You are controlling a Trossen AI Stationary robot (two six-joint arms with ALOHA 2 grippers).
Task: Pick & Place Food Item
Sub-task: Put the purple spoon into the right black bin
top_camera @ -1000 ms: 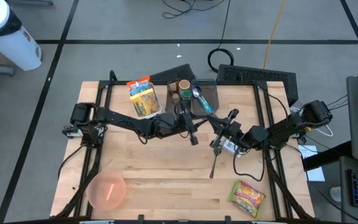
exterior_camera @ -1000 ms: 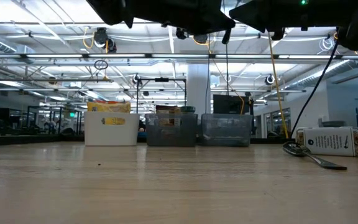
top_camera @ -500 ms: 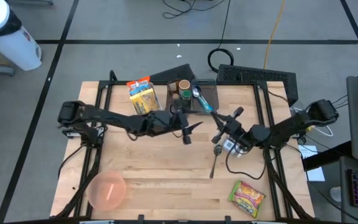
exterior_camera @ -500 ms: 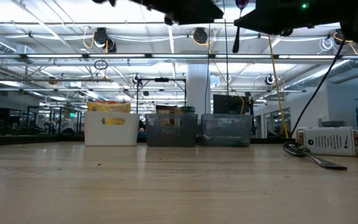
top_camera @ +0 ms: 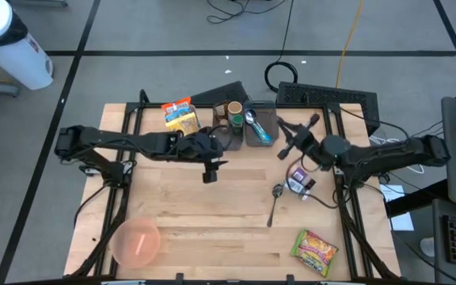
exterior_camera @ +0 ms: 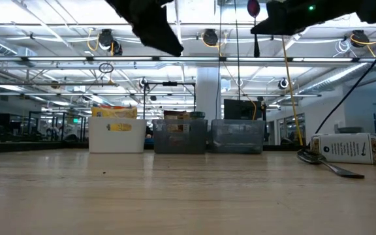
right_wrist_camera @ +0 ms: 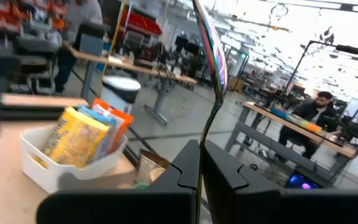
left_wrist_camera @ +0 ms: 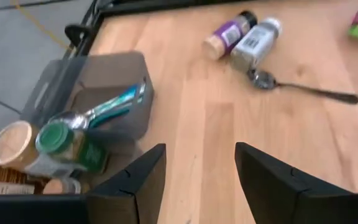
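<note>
Right gripper [right_wrist_camera: 199,163] fingers clench a thin shiny spoon [right_wrist_camera: 211,46]; left gripper [left_wrist_camera: 197,180] fingers released.

Pink bowl [top_camera: 137,241] at the near-left table corner; metal spoon [top_camera: 274,204] flat on the wood, right of centre. Black panel [top_camera: 327,98] and coiled cable [top_camera: 282,74] on the floor past the far edge, white bin [top_camera: 14,47] off to the far left. Seated person [right_wrist_camera: 319,112] at a desk in the room behind.

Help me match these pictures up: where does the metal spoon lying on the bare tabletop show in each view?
High view: the spoon lies right of centre, below the white bottle.
Low view: far right, bowl toward the white bottle, handle running right.
Left wrist view: upper right, bowl beside the white bottle, handle pointing away.
Right wrist view: not in it.
Shared landmark: the white bottle lying next to the spoon's bowl.
</note>
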